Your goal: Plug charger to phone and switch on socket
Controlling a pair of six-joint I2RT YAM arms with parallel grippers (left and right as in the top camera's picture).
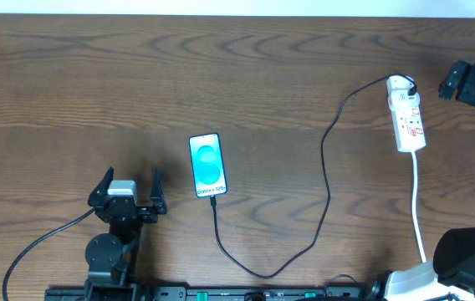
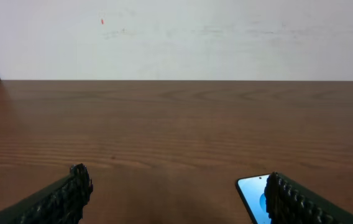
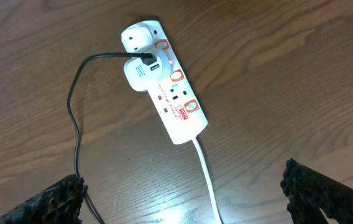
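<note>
The phone (image 1: 207,165) lies face up mid-table, its blue screen lit. The charger cable (image 1: 325,167) runs from the phone's near edge, loops toward the front and goes up to the white socket strip (image 1: 408,117) at the right. My left gripper (image 1: 131,177) is open and empty, just left of the phone. In the left wrist view the phone (image 2: 254,193) shows beside the right finger of the left gripper (image 2: 176,176). My right gripper (image 1: 451,84) is open, right of the socket. In the right wrist view it (image 3: 181,177) hovers above the socket (image 3: 176,106); the cable (image 3: 76,124) enters a white adapter (image 3: 140,73).
The socket's white mains cord (image 1: 417,209) runs toward the front right, past the right arm's base (image 1: 463,259). The left arm's base and a black robot cable (image 1: 45,238) sit at the front left. The table's far edge meets a pale wall (image 2: 176,37).
</note>
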